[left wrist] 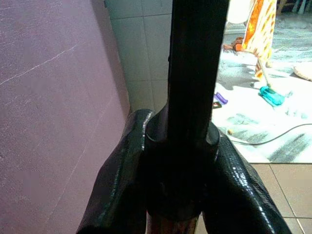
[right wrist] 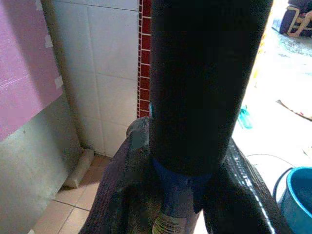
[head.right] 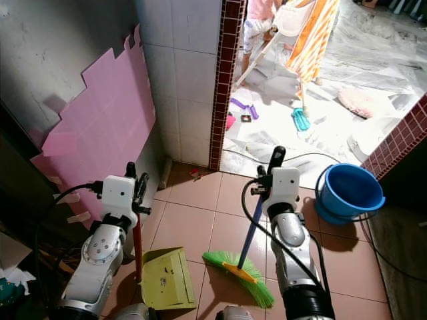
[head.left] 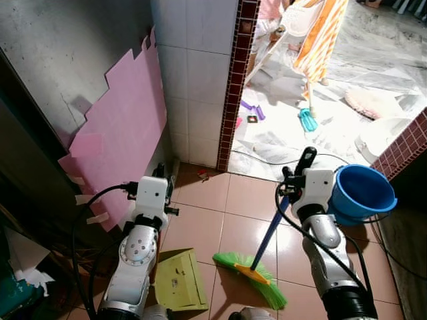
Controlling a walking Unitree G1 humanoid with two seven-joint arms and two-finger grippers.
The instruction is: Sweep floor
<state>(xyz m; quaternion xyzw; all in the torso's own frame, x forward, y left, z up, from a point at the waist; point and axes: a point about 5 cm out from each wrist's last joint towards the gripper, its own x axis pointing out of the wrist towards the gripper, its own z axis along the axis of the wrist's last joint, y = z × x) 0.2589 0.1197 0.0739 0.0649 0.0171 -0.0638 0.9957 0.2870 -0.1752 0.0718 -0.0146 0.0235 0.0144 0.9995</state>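
My right gripper (head.right: 268, 175) pinches the broom (head.right: 239, 269), my left gripper (head.right: 136, 189) pinches the dustpan (head.right: 165, 280) handle at lower left; a wide swing could knock the bucket (head.right: 349, 191).

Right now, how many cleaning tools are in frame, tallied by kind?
Brooms: 1, green broom, handle in the right gripper
Dustpans: 1, yellow dustpan, handle in the left gripper
Buckets: 1, blue bucket
Total: 3
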